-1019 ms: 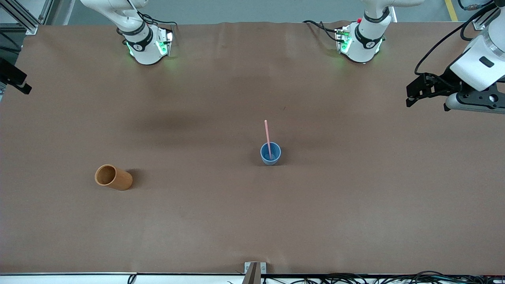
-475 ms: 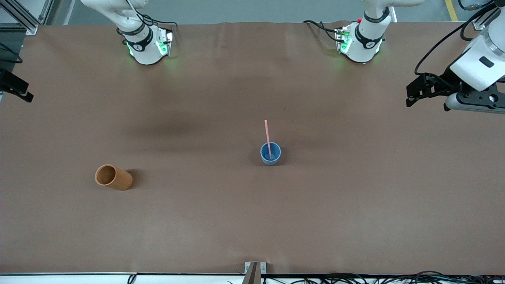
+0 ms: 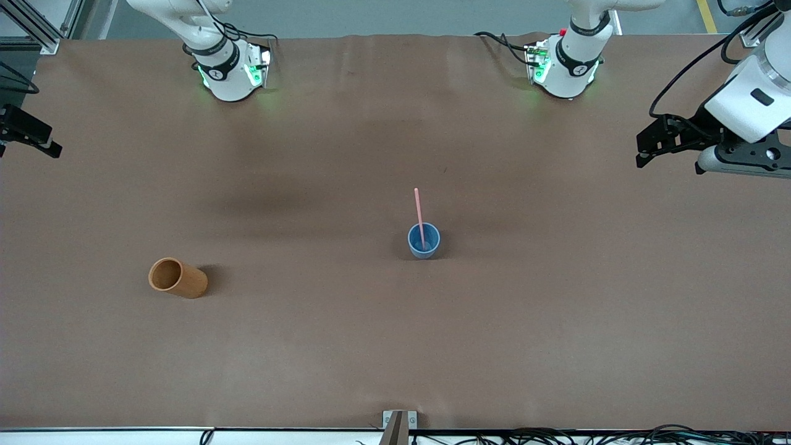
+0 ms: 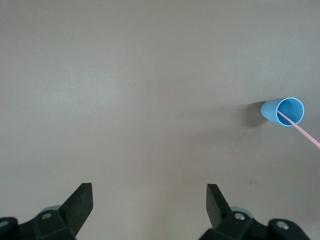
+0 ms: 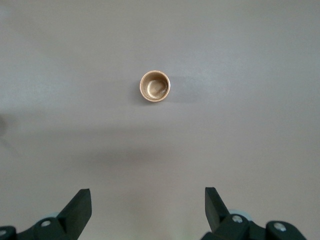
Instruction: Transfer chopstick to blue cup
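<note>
The blue cup (image 3: 424, 241) stands upright near the middle of the table, and the pale-pink chopstick (image 3: 419, 212) stands in it, leaning on the rim with most of its length above it. The left wrist view shows the blue cup (image 4: 286, 111) with the chopstick (image 4: 303, 131) slanting out of its mouth. My left gripper (image 3: 644, 150) hangs open and empty over the left arm's end of the table, well away from the cup; its jaws (image 4: 150, 200) frame bare table. My right gripper (image 3: 34, 137) is open and empty over the right arm's end, and its own view (image 5: 148, 202) shows the same.
An orange-brown cup (image 3: 178, 278) stands upright toward the right arm's end, nearer the front camera than the blue cup; the right wrist view looks straight down into this orange-brown cup (image 5: 155, 86). A brown cloth (image 3: 395, 346) covers the table. Cables run along the table's front edge.
The right gripper has shifted slightly at the right arm's end of the table. The left arm, both cups and the chopstick have not moved.
</note>
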Robot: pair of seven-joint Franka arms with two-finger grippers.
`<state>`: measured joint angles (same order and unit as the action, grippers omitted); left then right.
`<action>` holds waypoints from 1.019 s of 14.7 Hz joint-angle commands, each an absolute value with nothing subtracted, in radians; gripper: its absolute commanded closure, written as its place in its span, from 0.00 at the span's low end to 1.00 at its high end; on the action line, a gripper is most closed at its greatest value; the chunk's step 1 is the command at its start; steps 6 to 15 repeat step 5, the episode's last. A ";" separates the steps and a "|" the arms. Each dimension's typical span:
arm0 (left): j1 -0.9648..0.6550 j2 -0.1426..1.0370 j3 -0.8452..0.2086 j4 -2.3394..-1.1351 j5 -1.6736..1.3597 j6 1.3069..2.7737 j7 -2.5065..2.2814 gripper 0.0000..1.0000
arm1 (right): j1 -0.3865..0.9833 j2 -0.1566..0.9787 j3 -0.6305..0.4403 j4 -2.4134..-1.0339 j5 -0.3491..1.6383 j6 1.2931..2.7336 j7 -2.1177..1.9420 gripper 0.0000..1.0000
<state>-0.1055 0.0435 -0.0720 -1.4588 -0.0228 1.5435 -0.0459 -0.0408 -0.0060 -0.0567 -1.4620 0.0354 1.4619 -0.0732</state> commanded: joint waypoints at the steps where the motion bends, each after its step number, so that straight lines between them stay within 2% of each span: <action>1: -0.104 0.046 -0.071 -1.447 -0.032 1.534 -0.043 0.00 | -0.051 -0.023 -0.041 -1.485 0.011 1.457 -0.123 0.00; 15: -0.104 0.046 -0.071 -1.447 -0.031 1.534 -0.043 0.00 | -0.051 -0.018 -0.041 -1.485 -0.006 1.448 -0.114 0.00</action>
